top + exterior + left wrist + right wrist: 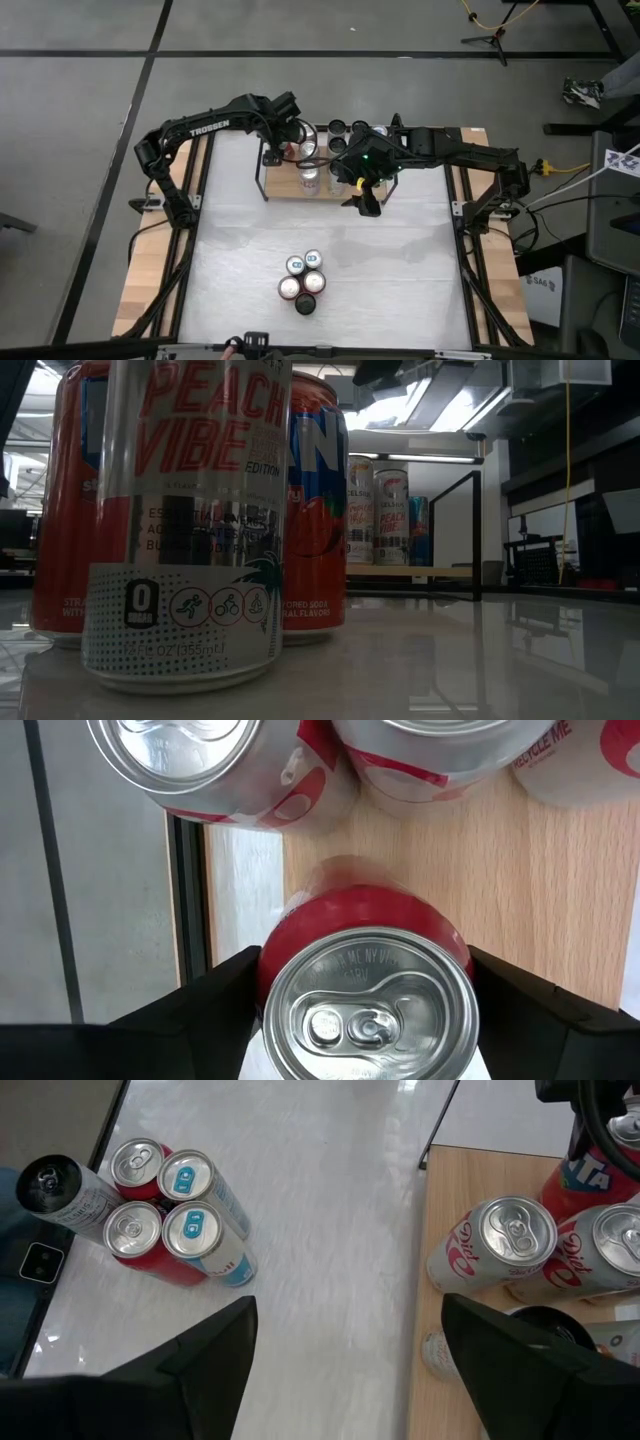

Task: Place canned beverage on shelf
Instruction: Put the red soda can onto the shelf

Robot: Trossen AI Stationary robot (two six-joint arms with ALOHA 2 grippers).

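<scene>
The red can (368, 988) is seen upright on the shelf (540, 890) between the spread fingers of the left tool (365, 1010), apparently released, while the right tool (345, 1350), empty and spread, is held beside the shelf.

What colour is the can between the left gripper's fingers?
Red, with a silver top: the red aluminium can on the light-wood shelf, clearest in the left wrist view.

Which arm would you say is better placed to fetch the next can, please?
Probably the right. Its gripper is open and empty above bare white tabletop, facing the cluster of five cans. The left gripper has its jaws around a red can on the light-wood shelf.
</scene>
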